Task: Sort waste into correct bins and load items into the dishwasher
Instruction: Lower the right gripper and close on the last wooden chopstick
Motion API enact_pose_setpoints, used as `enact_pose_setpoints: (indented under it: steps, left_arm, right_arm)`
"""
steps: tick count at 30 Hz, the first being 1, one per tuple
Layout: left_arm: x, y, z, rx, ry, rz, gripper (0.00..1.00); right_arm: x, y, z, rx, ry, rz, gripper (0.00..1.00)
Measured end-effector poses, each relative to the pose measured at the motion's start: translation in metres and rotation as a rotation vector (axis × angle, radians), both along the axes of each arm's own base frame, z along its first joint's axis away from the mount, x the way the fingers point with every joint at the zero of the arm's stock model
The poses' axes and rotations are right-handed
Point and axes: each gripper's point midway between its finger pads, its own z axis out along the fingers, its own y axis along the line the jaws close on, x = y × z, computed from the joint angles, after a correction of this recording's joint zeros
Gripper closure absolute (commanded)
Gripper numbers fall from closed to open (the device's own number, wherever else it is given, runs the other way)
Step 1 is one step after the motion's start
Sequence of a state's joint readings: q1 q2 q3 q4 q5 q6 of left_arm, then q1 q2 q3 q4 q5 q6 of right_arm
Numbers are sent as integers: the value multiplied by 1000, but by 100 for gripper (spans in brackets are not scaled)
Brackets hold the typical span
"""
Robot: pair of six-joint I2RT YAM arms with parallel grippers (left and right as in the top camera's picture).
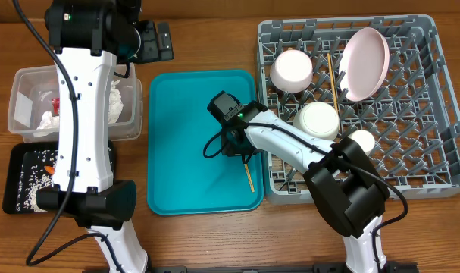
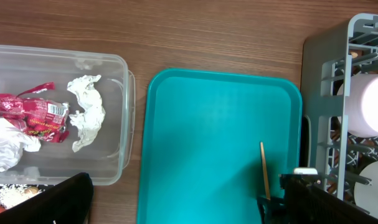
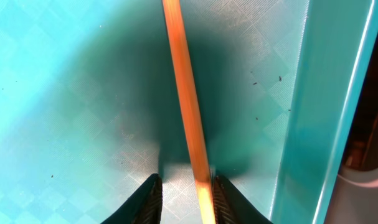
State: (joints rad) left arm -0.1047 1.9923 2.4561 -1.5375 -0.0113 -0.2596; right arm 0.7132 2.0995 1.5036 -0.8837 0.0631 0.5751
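My rig nears the end of a clear-up. The large square grey plastic dish rack (image 1: 434,163), filling the desk's right side, already carries the round pale pink plate (image 1: 364,64), two white bowls (image 1: 292,70) (image 1: 317,121), a small white cup (image 1: 361,140) and one thin wooden chopstick (image 1: 332,76).

The wide teal plastic tray (image 1: 188,129) at mid-desk is bare except for the second wooden chopstick (image 3: 187,118). It lies along the tray's right rim, towards the near corner.

On the desk's left edge, the clear rectangular plastic tub (image 1: 25,80) holds the red shiny snack wrapper (image 2: 27,112) and crumpled white tissues (image 2: 86,112). The flat black rectangular tray (image 1: 14,163) at the near-left corner holds white rice-like scraps (image 1: 29,186). By my reading the waste is sorted, and that last chopstick is all that remains.

My right fingers (image 3: 152,200) straddle it, slightly apart. One touches the wood and a sliver of tray shows beside the other, so it is not yet clamped. My left fingers (image 1: 163,32) stand wide apart and empty over the desk's far edge, well clear.

The tray's raised rim sits just beside the stick, with the rack wall beyond it, so I judge that a lift must clear both. There is open tray to the left and free pegs at the rack's near-right corner.
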Motion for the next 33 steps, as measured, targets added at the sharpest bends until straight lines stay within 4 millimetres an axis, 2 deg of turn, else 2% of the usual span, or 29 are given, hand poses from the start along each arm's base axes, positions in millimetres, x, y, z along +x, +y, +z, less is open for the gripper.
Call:
enact_pose_setpoints:
  steps: [4, 13, 18, 22, 26, 33]
  left_arm:
    - [0, 0, 0, 0, 0, 0, 0]
    - [0, 0, 0, 0, 0, 0, 0]
    - [0, 0, 0, 0, 0, 0, 0]
    - [0, 0, 0, 0, 0, 0, 0]
    - [0, 0, 0, 0, 0, 0, 0]
    - [0, 0, 0, 0, 0, 0, 0]
  right_arm:
    - [0, 0, 0, 1, 1, 0, 77]
    - [-3, 0, 0, 2, 13, 13, 78]
    - [-5, 3, -1, 14, 24, 53, 84]
    - [-6, 4, -1, 16, 26, 67, 85]
    - [-5, 5, -3, 17, 26, 75, 94]
    - [-3, 7, -2, 24, 17, 78, 96]
